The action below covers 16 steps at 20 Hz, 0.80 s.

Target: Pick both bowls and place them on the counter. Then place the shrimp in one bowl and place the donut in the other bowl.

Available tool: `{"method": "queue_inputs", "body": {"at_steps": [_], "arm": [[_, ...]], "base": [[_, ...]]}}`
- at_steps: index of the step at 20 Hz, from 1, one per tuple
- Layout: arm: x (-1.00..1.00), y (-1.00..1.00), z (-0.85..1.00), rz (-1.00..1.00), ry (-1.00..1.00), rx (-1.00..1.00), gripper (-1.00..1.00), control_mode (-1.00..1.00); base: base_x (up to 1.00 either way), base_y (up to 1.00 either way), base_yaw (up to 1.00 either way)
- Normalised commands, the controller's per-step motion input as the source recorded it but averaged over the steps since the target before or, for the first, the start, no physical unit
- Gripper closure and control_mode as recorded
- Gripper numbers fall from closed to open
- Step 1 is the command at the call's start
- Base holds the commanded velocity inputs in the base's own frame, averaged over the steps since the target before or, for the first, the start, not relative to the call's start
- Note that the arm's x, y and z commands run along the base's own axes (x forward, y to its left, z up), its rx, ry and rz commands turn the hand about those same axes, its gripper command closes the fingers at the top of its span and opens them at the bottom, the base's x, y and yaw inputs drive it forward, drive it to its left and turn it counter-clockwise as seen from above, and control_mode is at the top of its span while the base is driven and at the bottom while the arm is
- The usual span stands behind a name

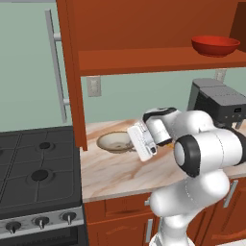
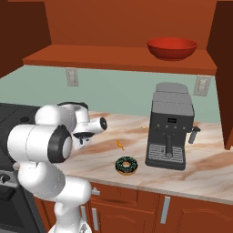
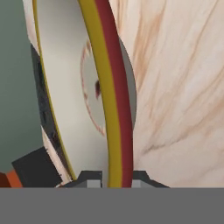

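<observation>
A: Where did the big things sit?
B: The desk [image 2: 205, 175] ran across mid-frame, with the coffee machine [image 2: 170, 132] right of centre in the right base view. The red bowl [image 2: 172, 48] stood on the shelf [image 2: 113, 59] at upper right.
A: And the cream bowl [image 1: 115, 141]?
B: On the desk at centre of the left base view, beside the stove [image 1: 33, 173]. The fingers [image 3: 114, 180] were narrowed onto its rim, which ran between them at the bottom of the hand view; whether the bowl's base touched the desk, I couldn't quite tell.
A: The small ones?
B: The donut [image 2: 126, 165] lay near the desk's front edge, the shrimp [image 2: 119, 144] just above it in that frame.
</observation>
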Motion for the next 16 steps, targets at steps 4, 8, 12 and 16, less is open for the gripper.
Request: {"method": "queue_inputs", "body": {"at_steps": [4, 8, 12, 16], "arm": [[0.17, 0.03, -0.33, 0.00, 0.00, 0.00, 1.00, -1.00], [0.24, 0.08, -0.32, 0.00, 0.00, 0.00, 1.00, -1.00], [0.13, 0.03, -0.24, 0.00, 0.00, 0.00, 1.00, -1.00], [0.17, 0.02, -0.21, 0.00, 0.00, 0.00, 1.00, -1.00]], "base": [[0.00, 0.00, 0.00], [0.00, 0.00, 0.00], [0.00, 0.00, 0.00], [0.00, 0.00, 0.00]]}}
